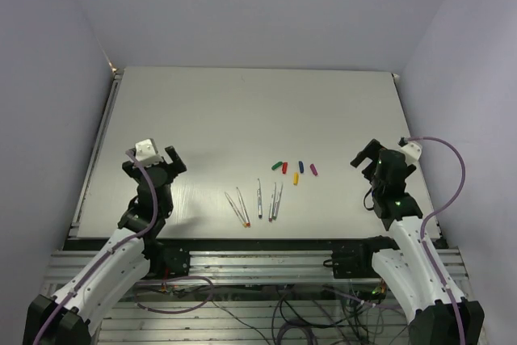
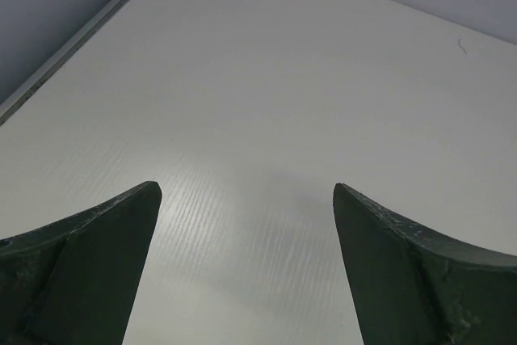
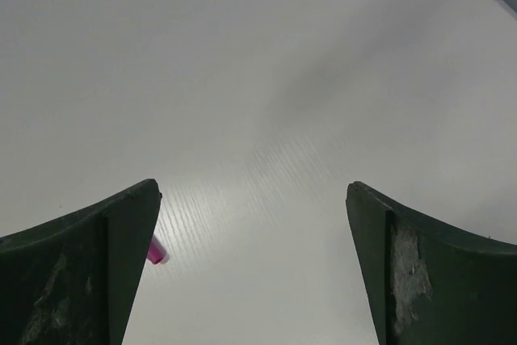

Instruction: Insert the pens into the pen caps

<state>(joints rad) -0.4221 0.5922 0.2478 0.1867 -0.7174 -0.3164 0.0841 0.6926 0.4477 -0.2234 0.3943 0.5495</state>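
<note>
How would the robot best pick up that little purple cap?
Probably across its short middle, from straight above: the purple cap lies flat at the right end of the row, a gap from the blue cap. The open right gripper is nearest.

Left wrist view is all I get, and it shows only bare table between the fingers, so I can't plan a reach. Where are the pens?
Observer: The pens lie in a loose row near the front edge of the table, to the right of the left gripper.
Operator: And the caps?
Observer: The pen caps lie scattered just beyond the pens, none on a pen yet.
Operator: Is the right arm busy?
Observer: No, the right gripper is open and empty; its camera shows the purple cap on the table just past one finger.
</note>
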